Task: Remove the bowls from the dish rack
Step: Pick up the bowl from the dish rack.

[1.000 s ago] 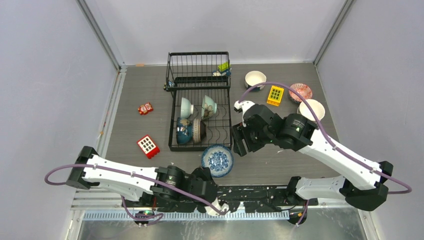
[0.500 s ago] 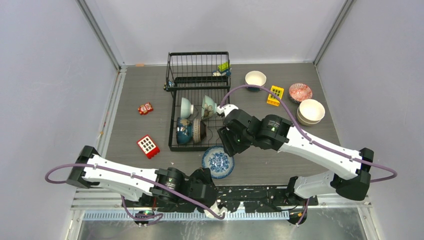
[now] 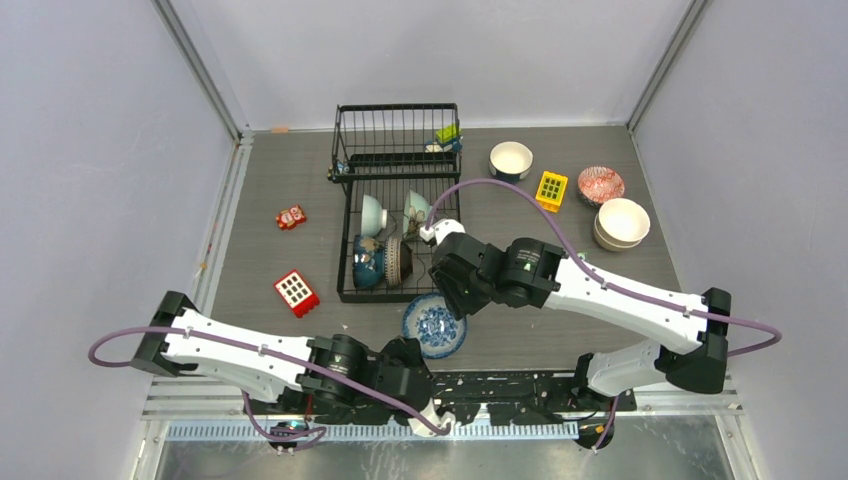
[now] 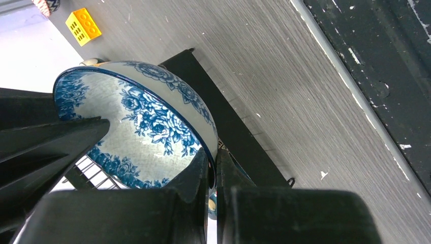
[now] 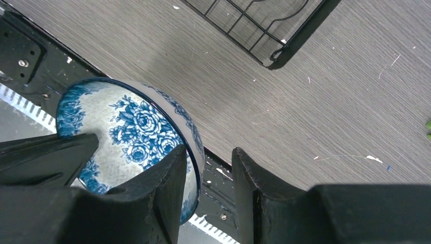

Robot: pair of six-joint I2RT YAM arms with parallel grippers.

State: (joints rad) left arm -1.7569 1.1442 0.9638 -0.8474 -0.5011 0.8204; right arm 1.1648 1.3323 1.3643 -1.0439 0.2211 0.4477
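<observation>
Under the right gripper [image 5: 208,152] spreads a grey wood-grain table top [image 3: 290,170]. Far beyond the gripper stands a plain lilac-grey back wall [image 3: 430,50]. A left wall [image 3: 90,150] and a right wall [image 3: 760,150] of the same colour stand well off to its sides, met at the corners by slanting metal posts [image 3: 200,70]. Nearer than the gripper runs a scuffed black rail [image 3: 520,385], then a ridged metal strip [image 3: 500,432]. The light is even, with soft shadows.

The left arm [image 3: 235,352] is lying low along the near edge, running from eight o'clock toward six, the left gripper [image 4: 212,163] pinching tight on the rim of the blue-and-white bowl [image 4: 147,122]. The right arm [image 3: 620,295] is stretching from four o'clock toward centre, the right gripper [image 5: 207,155] pointing down, jaws apart, straddling that rim.
</observation>
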